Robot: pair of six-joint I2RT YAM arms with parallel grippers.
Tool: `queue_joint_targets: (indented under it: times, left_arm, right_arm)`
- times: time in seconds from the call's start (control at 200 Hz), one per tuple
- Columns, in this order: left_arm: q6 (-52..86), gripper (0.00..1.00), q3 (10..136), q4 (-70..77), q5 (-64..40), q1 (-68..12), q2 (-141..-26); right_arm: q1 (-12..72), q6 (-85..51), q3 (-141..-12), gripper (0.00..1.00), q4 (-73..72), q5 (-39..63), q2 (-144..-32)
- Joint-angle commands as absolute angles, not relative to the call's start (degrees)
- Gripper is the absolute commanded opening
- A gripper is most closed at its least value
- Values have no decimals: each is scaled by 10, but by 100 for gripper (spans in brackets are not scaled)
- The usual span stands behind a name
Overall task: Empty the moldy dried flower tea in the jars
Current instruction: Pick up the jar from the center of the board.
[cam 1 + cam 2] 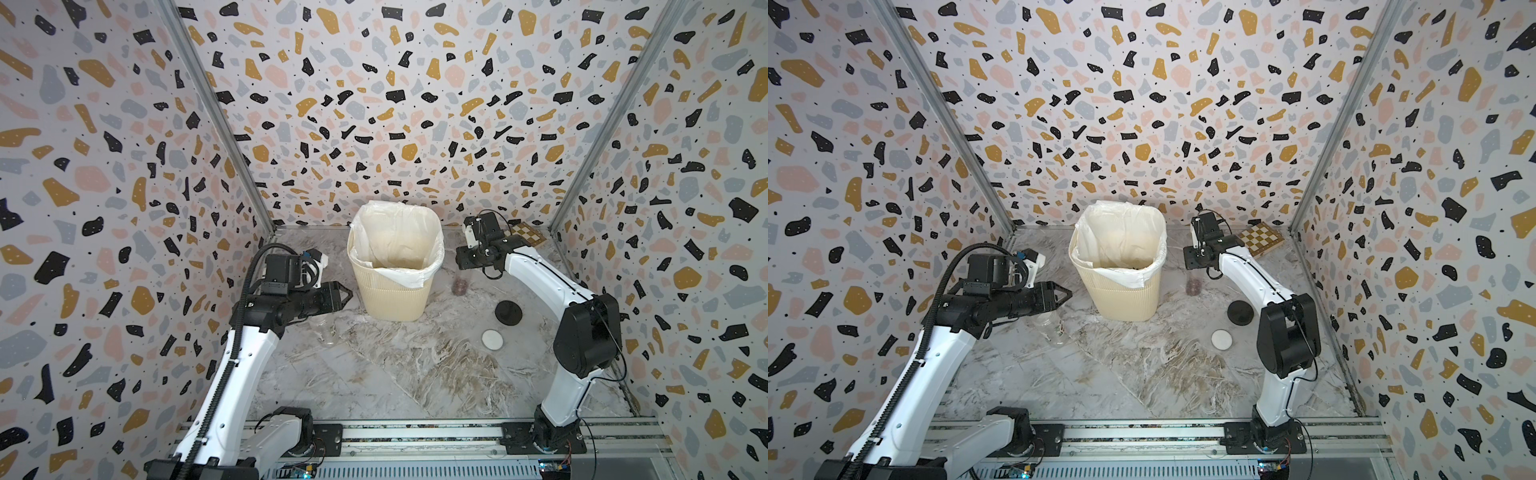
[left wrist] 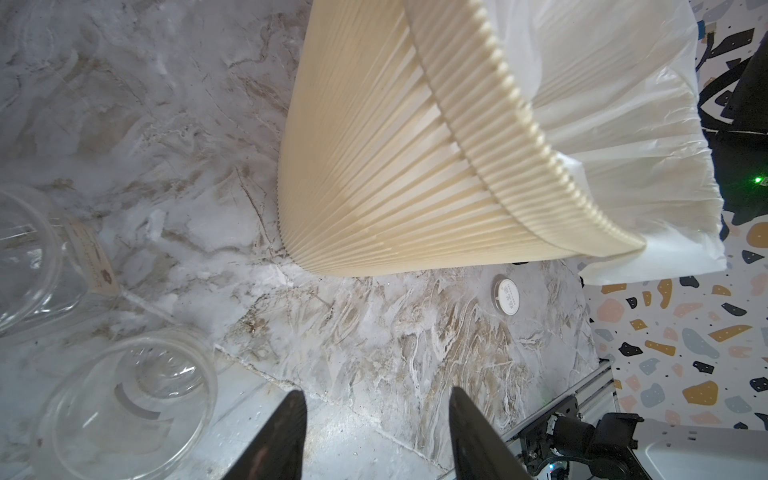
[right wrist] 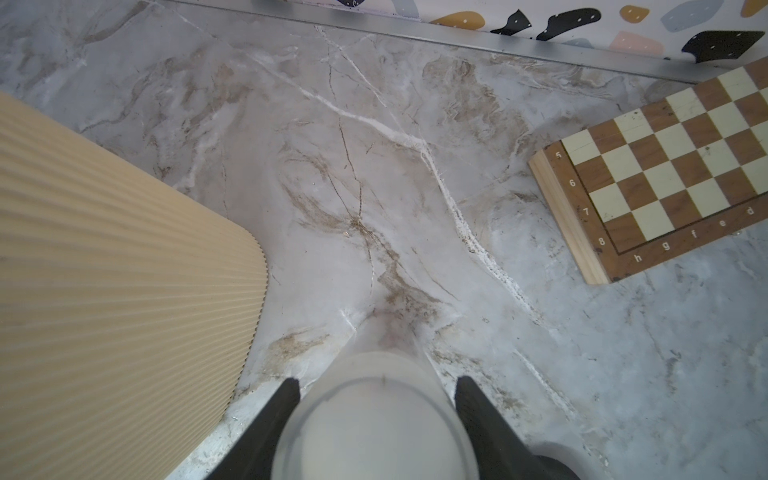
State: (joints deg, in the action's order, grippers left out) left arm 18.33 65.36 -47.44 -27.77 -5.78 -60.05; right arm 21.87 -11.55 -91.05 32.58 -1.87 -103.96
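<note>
The right gripper is seen clamped, seemingly in contact, about the lidded top of the tall slim jar. Dried flower tea is seen at its bottom, beside the bin. The left gripper is held parted and empty.

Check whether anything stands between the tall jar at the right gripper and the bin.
Nothing visible does. The tall jar stands beside the bin, with only bare table between them. The right gripper clasps the jar's top, which looks capped.
</note>
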Motion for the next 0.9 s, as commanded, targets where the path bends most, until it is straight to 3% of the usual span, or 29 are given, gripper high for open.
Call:
queue_joint_targets:
  times: [0.0,0.415,0.896]
  left_arm:
    - [164,54,666,-459,-297,-56,-589]
    - [145,58,635,-400,-398,-106,-526]
    - [151,76,580,-266,-372,-295,-487]
  right_arm:
    - [211,-124,-906,54,330,4,-995]
    - [158,-136,-809,53,331,142,-854]
    - [154,-146,-692,53,359,351,-691]
